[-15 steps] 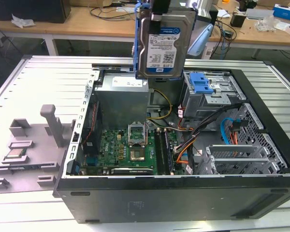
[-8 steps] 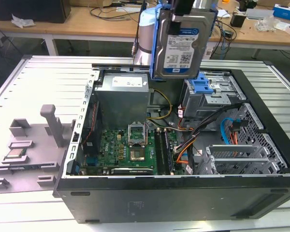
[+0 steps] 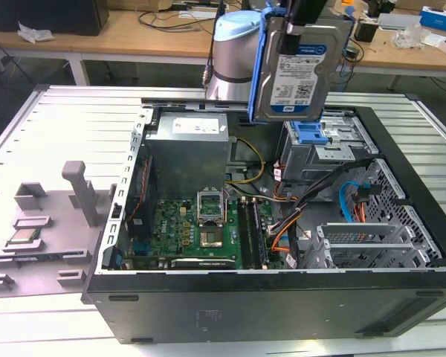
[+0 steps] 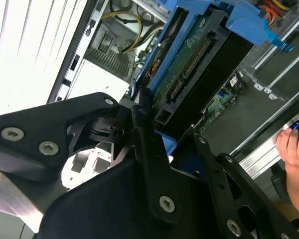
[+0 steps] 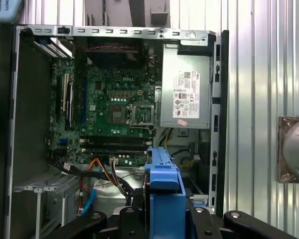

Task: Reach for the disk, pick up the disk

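Above the open computer case (image 3: 282, 297) on the ribbed metal bench, the disk (image 3: 297, 67) is held clamped on edge in the gripper (image 4: 154, 127), long axis hanging down over the drive bay (image 3: 320, 149)

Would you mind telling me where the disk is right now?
In the exterior view the disk hangs upright in the gripper, lifted above the open computer case, over its blue-latched drive bay.

We see the gripper (image 4: 154, 134) raised above the open computer case (image 3: 208, 312). Its fingers (image 4: 144, 149) are clamped on the disk (image 3: 293, 71), which hangs upright.
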